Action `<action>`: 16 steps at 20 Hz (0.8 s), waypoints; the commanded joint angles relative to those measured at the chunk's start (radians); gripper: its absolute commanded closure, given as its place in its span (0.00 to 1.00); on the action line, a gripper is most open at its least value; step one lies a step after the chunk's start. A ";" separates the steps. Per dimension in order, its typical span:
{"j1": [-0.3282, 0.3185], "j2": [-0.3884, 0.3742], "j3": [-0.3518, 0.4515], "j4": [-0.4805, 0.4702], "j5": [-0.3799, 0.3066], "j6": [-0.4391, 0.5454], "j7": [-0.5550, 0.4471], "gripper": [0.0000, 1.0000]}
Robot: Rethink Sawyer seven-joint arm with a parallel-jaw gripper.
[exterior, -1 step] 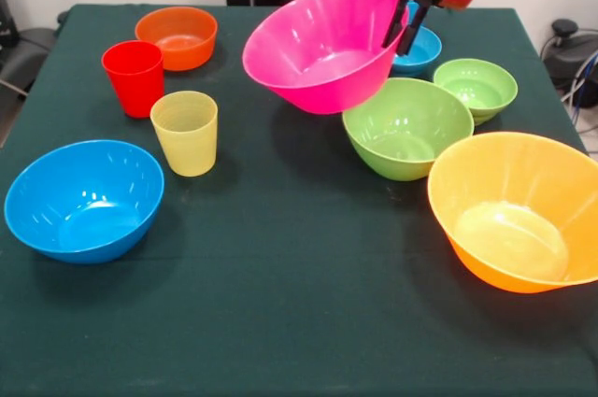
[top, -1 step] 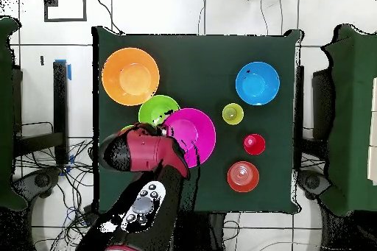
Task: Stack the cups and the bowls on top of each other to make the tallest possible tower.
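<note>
Here the dark green tabletop (exterior, -1 step: pixel 280 304) carries most of the pieces singly, with no tower built. Largest are the yellow-orange bowl (exterior, -1 step: pixel 519 210), cut off at the right edge of the front view, and the pink bowl (exterior, -1 step: pixel 322 47), which hangs tilted above the cloth with the claw (exterior, -1 step: pixel 405 28) clamped on its rim, one finger inside and one outside. The claw's red body is cropped by the top edge, and from overhead the arm (top, -1 step: pixel 147 189) covers that side of the table. Next come the medium blue bowl (exterior, -1 step: pixel 84 199) at the near left and the medium green bowl (exterior, -1 step: pixel 406 128), partly under the pink one's edge. A small green bowl (exterior, -1 step: pixel 476 87) sits just behind it; a small blue bowl (exterior, -1 step: pixel 419 49) is mostly hidden behind the pink bowl and the fingers. The small orange bowl (exterior, -1 step: pixel 177 37) stands far left. The red cup (exterior, -1 step: pixel 134 77) and yellow cup (exterior, -1 step: pixel 185 133) stand upright near each other.
</note>
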 commanded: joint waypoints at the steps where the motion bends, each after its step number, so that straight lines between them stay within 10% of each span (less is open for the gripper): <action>1: 0.021 0.066 0.111 -0.062 0.054 0.081 0.196 1.00; 16: 0.021 0.072 0.206 -0.039 0.129 0.014 0.181 1.00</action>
